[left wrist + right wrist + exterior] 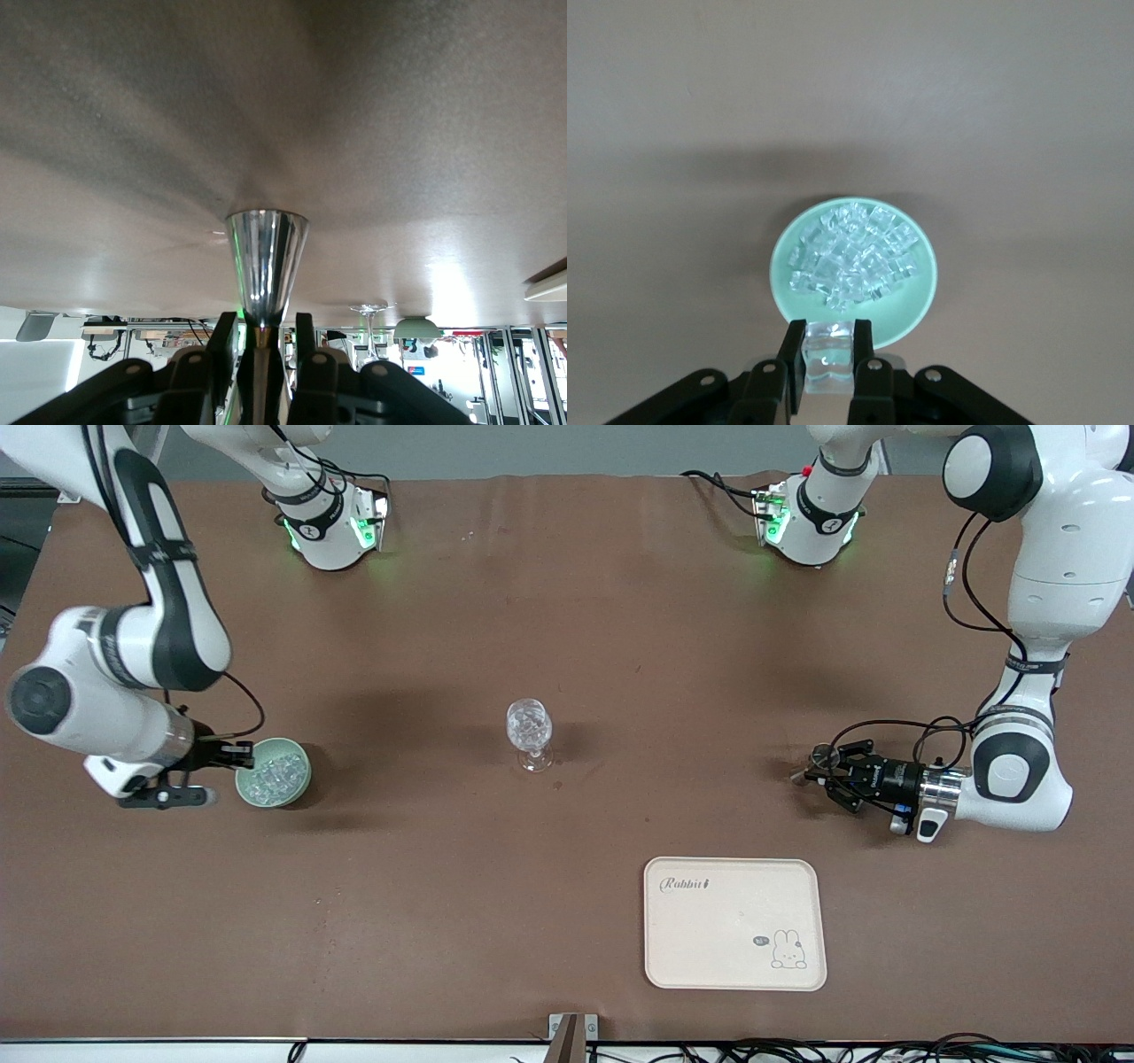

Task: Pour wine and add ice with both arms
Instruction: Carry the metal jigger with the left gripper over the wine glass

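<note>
A clear wine glass point(529, 728) stands mid-table. Toward the right arm's end sits a green bowl point(304, 782) heaped with ice point(270, 772). Well above that bowl, my right gripper point(244, 755) point(829, 352) is shut on one clear ice cube point(829, 341). Low over the table at the left arm's end, my left gripper point(817, 771) point(263, 341) stands narrowly open. Its fingers point(221, 341) flank the dark stem of a shiny steel cone-shaped cup point(266, 261) point(824, 755), with a sliver of gap on one side. No wine is in view.
A cream tray point(709, 939) with a rabbit print lies nearer the camera than the steel cup. Both arm bases stand along the table's back edge. From the left wrist, the glass point(372, 323) and bowl point(415, 329) show small in the distance.
</note>
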Robot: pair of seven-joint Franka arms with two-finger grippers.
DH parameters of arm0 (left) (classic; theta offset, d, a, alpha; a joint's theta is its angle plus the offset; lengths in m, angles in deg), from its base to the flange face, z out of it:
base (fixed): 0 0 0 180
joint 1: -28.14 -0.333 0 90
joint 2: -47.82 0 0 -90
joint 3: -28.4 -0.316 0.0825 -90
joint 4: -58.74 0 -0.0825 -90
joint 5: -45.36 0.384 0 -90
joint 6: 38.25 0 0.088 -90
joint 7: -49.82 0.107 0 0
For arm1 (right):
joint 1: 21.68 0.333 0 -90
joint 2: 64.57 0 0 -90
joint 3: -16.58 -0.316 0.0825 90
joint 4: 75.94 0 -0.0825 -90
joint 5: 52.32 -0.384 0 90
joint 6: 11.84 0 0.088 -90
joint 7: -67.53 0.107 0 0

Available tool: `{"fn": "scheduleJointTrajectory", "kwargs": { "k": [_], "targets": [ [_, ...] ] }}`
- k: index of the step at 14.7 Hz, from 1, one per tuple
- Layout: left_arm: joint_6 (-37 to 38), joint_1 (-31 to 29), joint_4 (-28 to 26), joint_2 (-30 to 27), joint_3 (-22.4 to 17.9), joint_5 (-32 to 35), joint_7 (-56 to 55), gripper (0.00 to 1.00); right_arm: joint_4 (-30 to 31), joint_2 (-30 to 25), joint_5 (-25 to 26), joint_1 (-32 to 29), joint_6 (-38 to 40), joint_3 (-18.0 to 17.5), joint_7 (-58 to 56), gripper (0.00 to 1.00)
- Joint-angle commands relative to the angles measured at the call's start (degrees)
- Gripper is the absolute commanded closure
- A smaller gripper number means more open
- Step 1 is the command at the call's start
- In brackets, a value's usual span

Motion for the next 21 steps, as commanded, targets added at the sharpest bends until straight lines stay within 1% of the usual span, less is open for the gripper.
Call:
{"fn": "scheduleJointTrajectory", "kwargs": {
  "k": [1, 3, 4, 5, 7, 8, 9, 11, 13, 14, 16, 21],
  "targets": [
    [0.5, -0.1, 0.2, 0.5, -0.1, -0.3, 1.1, 0.69, -4.1, -6.1, 0.1, -0.2, 6.2, -0.1, 5.3, 1.00],
    [0.5, 0.0, 0.2, 0.4, 0.0, -0.3, 1.1, 0.74, -9.5, -8.6, 0.1, -0.4, 13.0, 0.1, 6.2, 1.00],
    [0.5, 0.0, 0.3, 0.4, 0.0, -0.3, 1.1, 0.78, -13.2, -8.8, 0.1, -0.4, 17.8, 0.1, 6.3, 1.00],
    [0.6, -0.1, 0.2, 0.3, 0.0, -0.3, 1.8, 0.83, -16.9, -8.9, 0.2, -0.5, 22.7, 0.2, 6.5, 1.00],
    [0.6, -0.3, 0.3, 0.3, 0.1, -0.5, 4.3, 0.98, -23.0, -9.0, 0.5, -0.5, 30.1, 1.0, 6.3, 1.00],
    [0.6, -0.3, 0.4, 0.1, 0.0, -0.6, 4.4, 1.00, -25.3, -9.2, 0.3, -0.3, 33.5, 2.0, 6.2, 1.00],
    [0.7, -0.2, 0.5, -0.1, 0.1, -0.6, 4.4, 1.00, -27.2, -9.6, 0.6, -0.3, 35.3, 2.1, 5.7, 1.00],
    [0.8, 0.0, 1.1, -0.7, 0.5, -1.0, 3.7, 1.00, -28.0, -10.0, 0.3, -0.5, 35.8, 2.2, 5.4, 1.00],
    [3.2, 0.6, 3.7, -1.5, 1.9, -1.2, 1.9, 1.00, -27.8, -10.2, 0.1, -0.7, 37.8, 2.2, 5.6, 1.00],
    [3.5, 0.3, 4.7, -1.7, 3.3, -1.3, -0.3, 1.00, -27.5, -10.2, 0.0, -0.7, 37.6, 2.2, 5.6, 1.00],
    [3.6, -0.4, 6.1, -2.8, 7.5, -1.3, -5.7, 1.00, -27.5, -10.1, 0.0, -0.4, 37.5, 2.2, 5.6, 1.00],
    [2.2, 1.1, 10.3, -3.1, 14.6, -1.0, -18.1, 1.00, -27.5, -10.0, -0.8, -1.1, 37.5, 2.2, 5.6, 1.00]
  ]
}}
